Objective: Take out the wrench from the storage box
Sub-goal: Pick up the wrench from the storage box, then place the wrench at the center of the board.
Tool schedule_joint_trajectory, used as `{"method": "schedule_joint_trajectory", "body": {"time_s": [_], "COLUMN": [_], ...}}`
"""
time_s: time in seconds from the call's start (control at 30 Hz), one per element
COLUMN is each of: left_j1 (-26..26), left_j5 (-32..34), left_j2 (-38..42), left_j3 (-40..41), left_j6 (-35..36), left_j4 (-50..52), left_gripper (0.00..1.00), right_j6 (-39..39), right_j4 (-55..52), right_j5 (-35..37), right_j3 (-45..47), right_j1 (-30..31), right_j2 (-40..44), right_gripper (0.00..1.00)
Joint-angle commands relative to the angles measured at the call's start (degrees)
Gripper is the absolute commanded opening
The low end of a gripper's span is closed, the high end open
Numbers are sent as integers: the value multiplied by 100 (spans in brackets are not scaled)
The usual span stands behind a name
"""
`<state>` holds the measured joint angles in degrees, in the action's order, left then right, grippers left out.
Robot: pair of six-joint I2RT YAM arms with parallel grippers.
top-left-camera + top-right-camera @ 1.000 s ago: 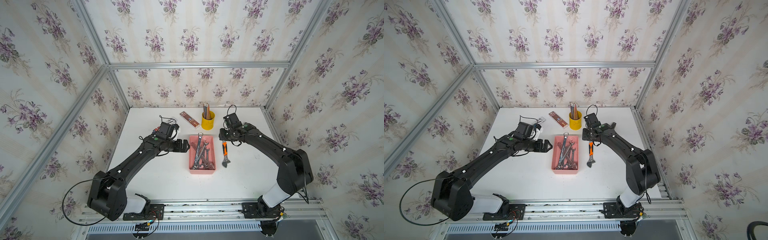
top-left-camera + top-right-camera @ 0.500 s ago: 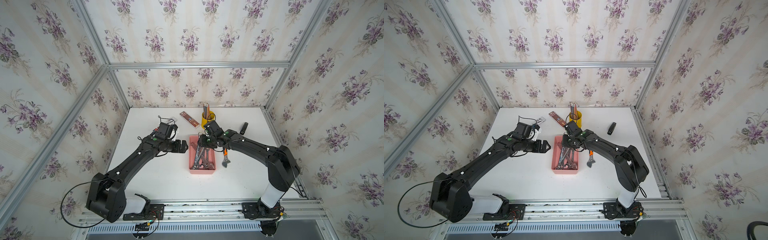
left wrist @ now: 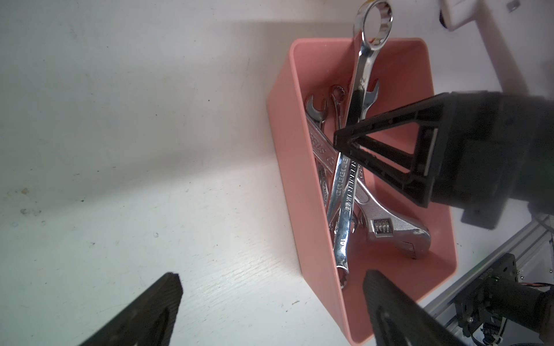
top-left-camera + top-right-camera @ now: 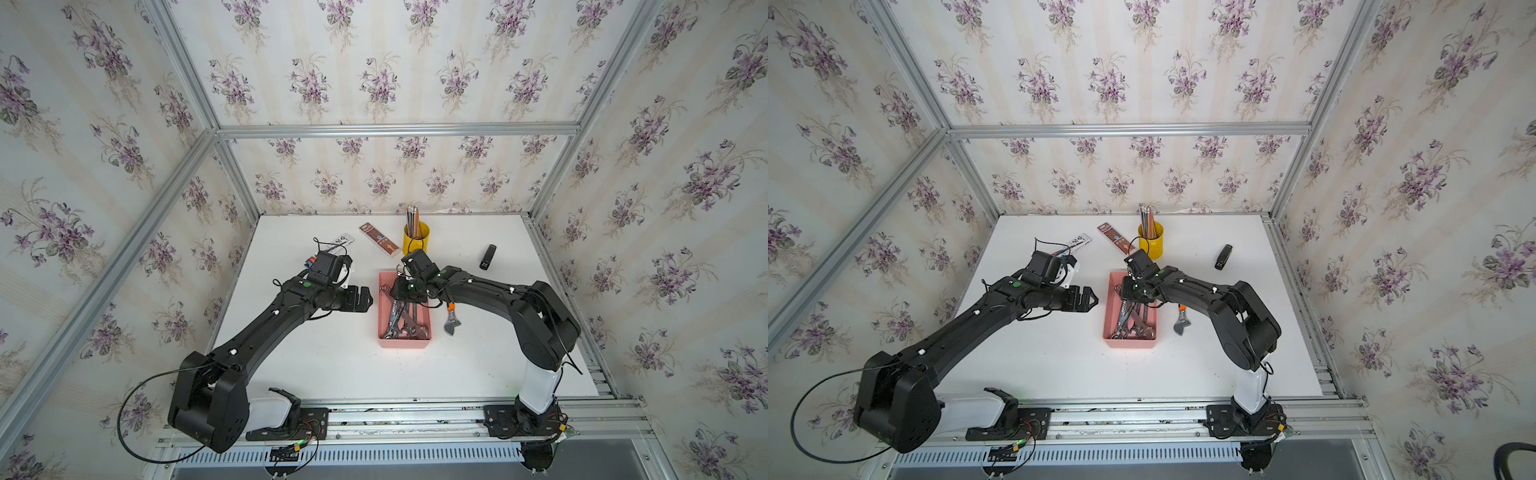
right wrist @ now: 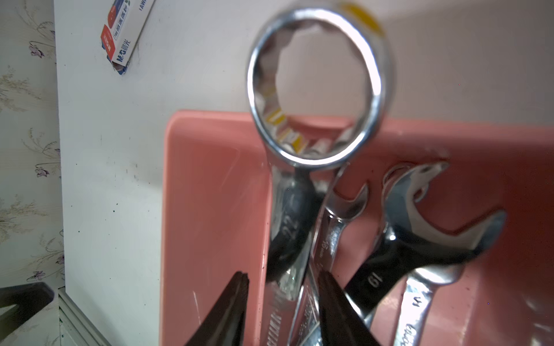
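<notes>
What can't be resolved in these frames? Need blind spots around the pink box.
Grip: right wrist view shows the right pincer straddling the large wrench, but the frame's edge cuts off contact; shut or not is unclear.
Far end of the storage box: mostly hidden by the right arm in both top views.
Wrench count: overlapping pile, left wrist view.
Black object: too small to identify in top views.

Entry: wrench [image 5: 289, 227] ring, we log blurred | right claw [image 5: 281, 275] base, cut off | storage box [image 4: 403, 344] far end, hidden under claw
</notes>
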<state>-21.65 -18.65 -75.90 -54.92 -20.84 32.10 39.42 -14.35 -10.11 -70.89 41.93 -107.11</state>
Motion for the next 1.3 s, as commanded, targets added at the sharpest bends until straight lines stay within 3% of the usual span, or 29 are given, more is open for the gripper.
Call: {"method": "schedule_joint_trajectory", "body": {"time_s": [0.0,0.63,1.27], "left_j1": [12,20,20], "left_j5": [-22,-64,-148], "left_j2": [-5,-33,-121], "left_j3": [-4,-6,-217], "left_j6": [45,16,11], "left_j4": [-101,-114,-65], "left_gripper": [99,99,99], "right_j6": [40,-131,-539], "right_j4": [328,301,-708], "right_j5": [-240,-168,366], "right_j3": [38,168,-494], "right_j1": [4,5,-59], "right_j2": [-68,250,1306], "right_gripper": [39,0,0]}}
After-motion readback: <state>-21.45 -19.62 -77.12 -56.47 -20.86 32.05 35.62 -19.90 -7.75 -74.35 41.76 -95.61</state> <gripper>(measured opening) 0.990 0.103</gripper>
